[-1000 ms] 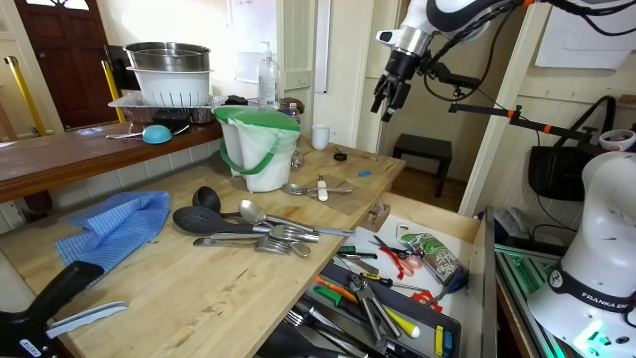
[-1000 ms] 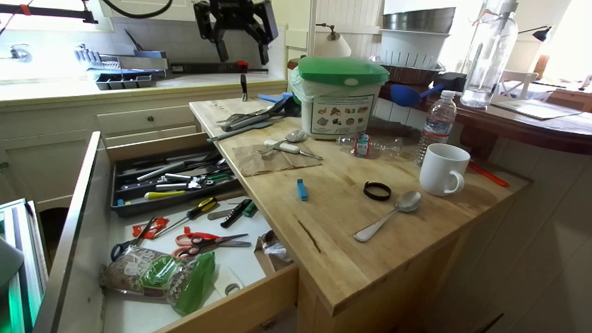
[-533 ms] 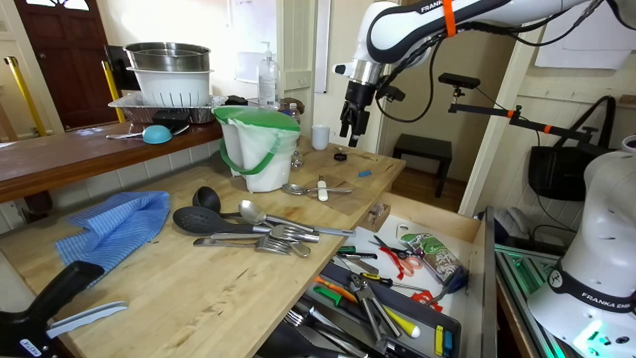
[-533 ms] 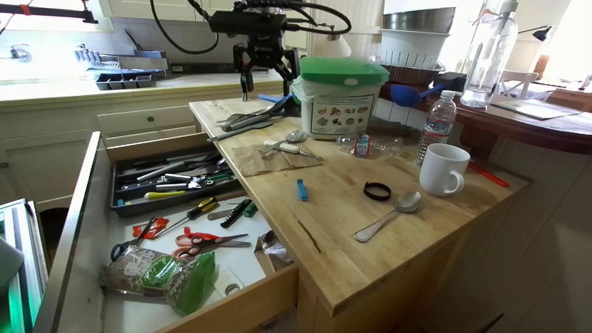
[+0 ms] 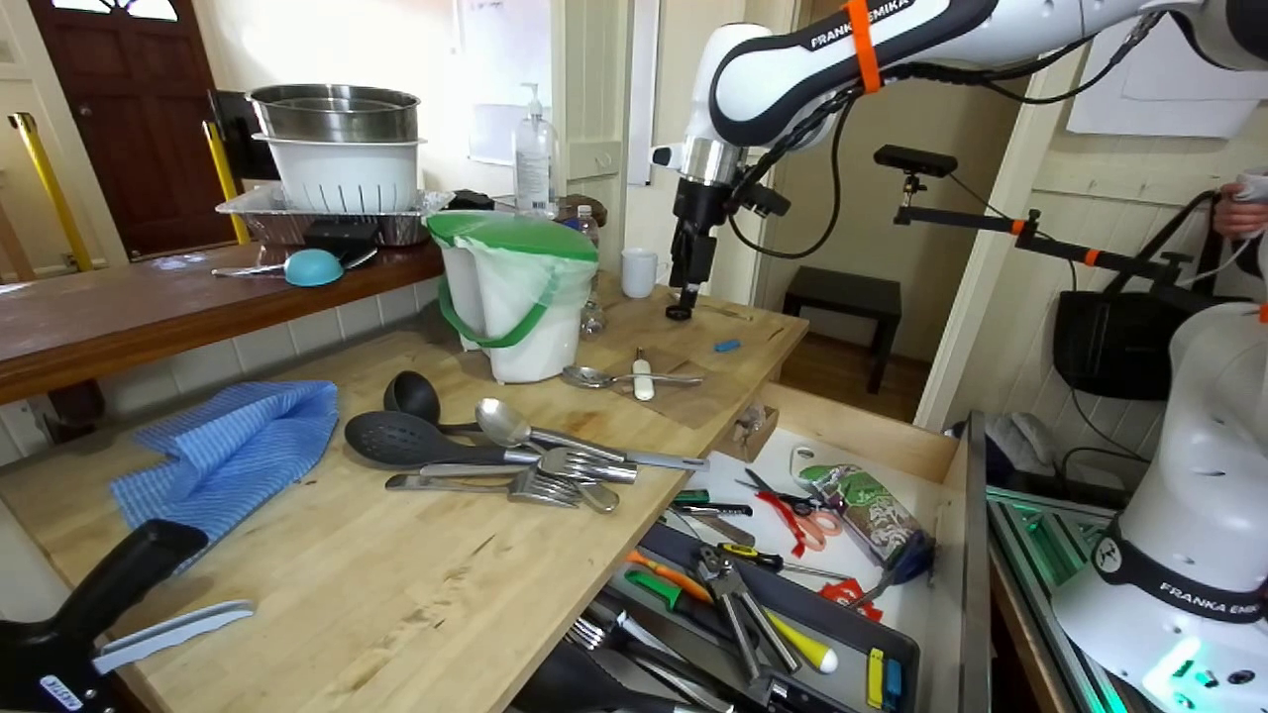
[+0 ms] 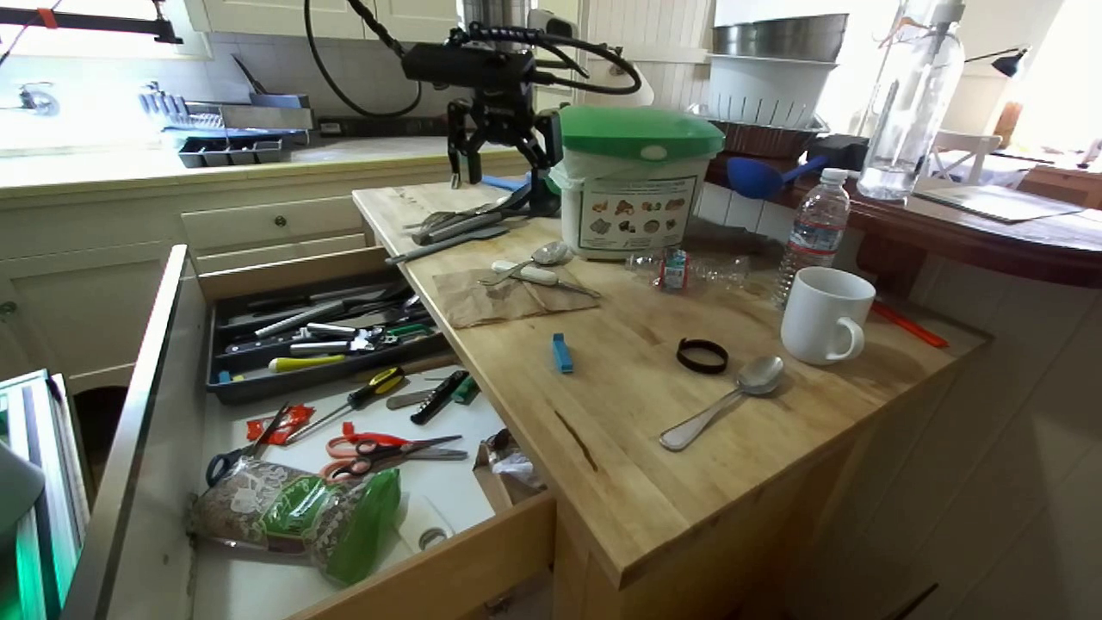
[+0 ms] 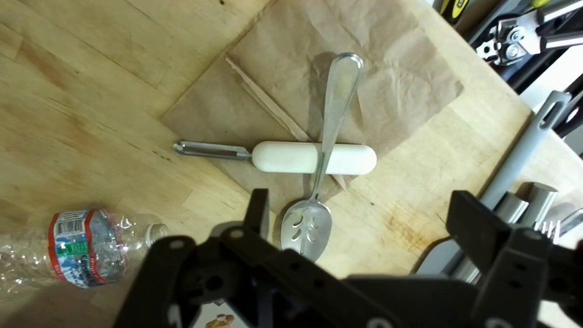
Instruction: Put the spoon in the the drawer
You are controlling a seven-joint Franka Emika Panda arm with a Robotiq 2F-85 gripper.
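While the gripper [image 7: 360, 209] hangs spread, gripping nothing, the slotted spoon [image 7: 324, 155] lies below it, across the peeler [image 7: 278, 157] and over brown paper [image 7: 391, 91].
The step looks to be the pick-up: best to centre the handle between the jaws, lower beyond the peeler's white grip, where the handle seems raised, and close without catching the paper; the spoon's long axis runs nearly top to bottom in the wrist view, roughly square to the closing line, and in both exterior views its handle points toward the drawer [image 6: 465, 564] side, its bowl toward the green-lidded bin [image 6: 635, 194].

Spoon [image 7: 331, 122] across peeler [image 7: 284, 157] on benchtop [image 6: 620, 387], drawer [image 6: 482, 555] alongside.
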